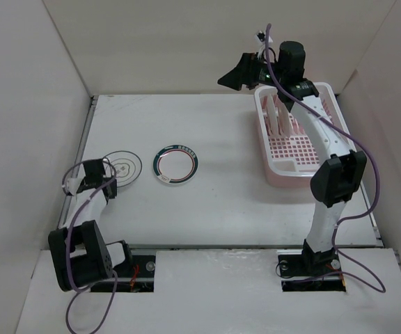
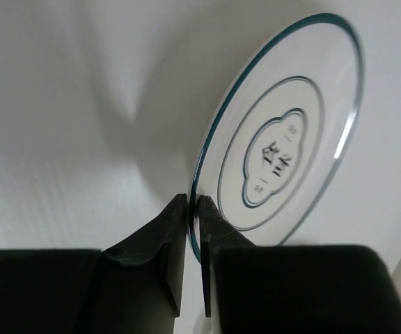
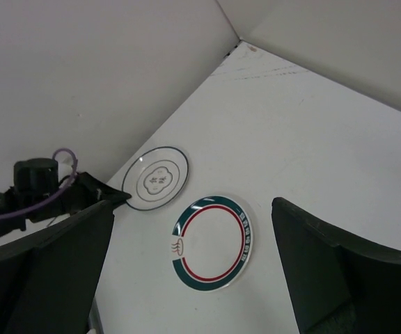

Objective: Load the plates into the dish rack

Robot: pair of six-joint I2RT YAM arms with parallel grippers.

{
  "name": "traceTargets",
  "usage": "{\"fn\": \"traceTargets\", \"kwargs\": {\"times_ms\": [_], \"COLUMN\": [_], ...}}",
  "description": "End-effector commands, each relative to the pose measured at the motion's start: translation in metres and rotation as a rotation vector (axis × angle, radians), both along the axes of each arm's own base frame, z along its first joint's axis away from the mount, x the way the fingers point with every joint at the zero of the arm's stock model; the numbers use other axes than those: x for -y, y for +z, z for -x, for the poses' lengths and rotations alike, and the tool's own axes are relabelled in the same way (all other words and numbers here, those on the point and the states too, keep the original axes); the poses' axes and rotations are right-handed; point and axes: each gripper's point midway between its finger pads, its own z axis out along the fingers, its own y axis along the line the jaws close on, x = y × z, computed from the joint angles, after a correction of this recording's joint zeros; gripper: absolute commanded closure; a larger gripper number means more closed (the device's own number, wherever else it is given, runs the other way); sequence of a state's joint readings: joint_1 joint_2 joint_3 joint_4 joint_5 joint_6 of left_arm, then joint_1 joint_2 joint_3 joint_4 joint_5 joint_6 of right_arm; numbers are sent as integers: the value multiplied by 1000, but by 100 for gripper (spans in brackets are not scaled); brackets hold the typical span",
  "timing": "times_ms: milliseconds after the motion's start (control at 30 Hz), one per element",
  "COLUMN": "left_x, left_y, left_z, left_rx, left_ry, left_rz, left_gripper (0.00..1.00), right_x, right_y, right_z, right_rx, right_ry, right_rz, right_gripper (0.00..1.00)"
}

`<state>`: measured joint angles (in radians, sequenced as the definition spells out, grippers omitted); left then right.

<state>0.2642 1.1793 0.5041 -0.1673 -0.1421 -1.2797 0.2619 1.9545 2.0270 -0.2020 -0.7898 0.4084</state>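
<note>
Ringed plate [image 2: 284, 139] pinched by low left jaws, right jaws wide near dish rack [image 1: 289, 178]

A thin-ringed plate [image 1: 122, 167], white with a dark outer line, an inner ring and a lobed centre motif, lies near the tabletop's left edge. Close to its right but apart lies a green-banded plate [image 1: 175, 164], flat, with a red inner ring. The dish rack [image 1: 264, 132], pink with a white rim, sits by the far right corner; two white plates [image 1: 277, 115] stand on edge in its far dividers, faces unreadable.
</note>
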Motion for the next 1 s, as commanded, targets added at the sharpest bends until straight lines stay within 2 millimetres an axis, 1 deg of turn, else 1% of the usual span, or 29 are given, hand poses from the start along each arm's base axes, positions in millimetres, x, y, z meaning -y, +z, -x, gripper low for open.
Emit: {"fn": "traceTargets", "kwargs": {"times_ms": [0,33,67,100,133,167,200,233,267,300,333,367,400,433,467,500,533,567,600,633,667,700,733,800,833,867,900,933,967], "left_x": [-21,-23,-29,-31,-31,-31,-36,-32,-31,-31,-27,-24,-18,-17,-11,-9,-4,2,9,21,28,41,49,73,79,90,97,106,109], "left_y": [39,51,80,94,99,96,127,132,129,150,154,160,167,180,183,184,200,209,212,217,230,237,236,253,252,252,252,250,253], "left_z": [-9,-11,-29,-36,-33,-40,-60,-66,-68,-78,-84,-87,-91,-99,-100,-104,-113,-115,-118,-124,-129,-133,-136,-142,-145,-147,-147,-147,-148], "left_rx": [-52,-51,11,20,-29,-83,-42,-54,-88,-43,-24,-6,16,45,47,43,83,108,116,136,167,198,196,250,251,253,258,261,278], "left_ry": [-60,-70,-86,-105,-122,-167,-185,-217,-240,-266,-296,-317,-348,-376,-408,-428,-455,-487,-519,-554,-579,-625,-658,-728,-747,-776,-794,-823,-825], "left_rz": [-128,-150,-187,-207,-201,-198,-221,-215,-202,-226,-210,-208,-208,-221,-200,-190,-202,-189,-183,-170,-166,-136,-121,-106,-97,-86,-78,-51,-36], "left_gripper": [100,100,100,100,100,100,100,100,100,100,100,100,100,100,100,100,100,100,100,100,100,100,100,100,100,100,100,100,100], "right_x": [9,4,4,-1,-6,-8,-10,-9,-20,-21,-22,-25,-27,-26,-19,-28,-30,-28,-31,-34,-38,-47,-57,-65,-80,-85,-86,-91,-95], "right_y": [36,30,20,25,14,24,14,12,6,1,2,-3,-8,-10,-15,-19,-26,-27,-24,-35,-33,-31,-31,-21,-16,-40,-6,-5,-5], "right_z": [11,11,6,9,7,9,7,1,1,1,-1,-5,-7,-6,-12,-7,-8,-5,0,4,8,16,23,42,59,71,81,87,91], "right_rx": [109,96,71,83,68,103,113,133,141,166,190,206,224,254,259,269,306,331,366,372,407,425,444,533,593,612,723,743,746], "right_ry": [-16,-5,-15,-5,-2,-11,-20,-77,-84,-101,-129,-210,-244,-270,-342,-349,-363,-397,-458,-456,-434,-387,-341,-272,-237,-193,-228,-218,-208], "right_rz": [21,32,41,37,57,67,121,161,194,245,277,340,383,434,484,513,575,627,683,731,751,739,733,736,724,758,704,697,693], "right_gripper": [1,1,1,1,1,1,1,1,1,1,1,1,1,1,1,1,1,1,1,1,1,1,1,2,2,2,2,2,2]}}
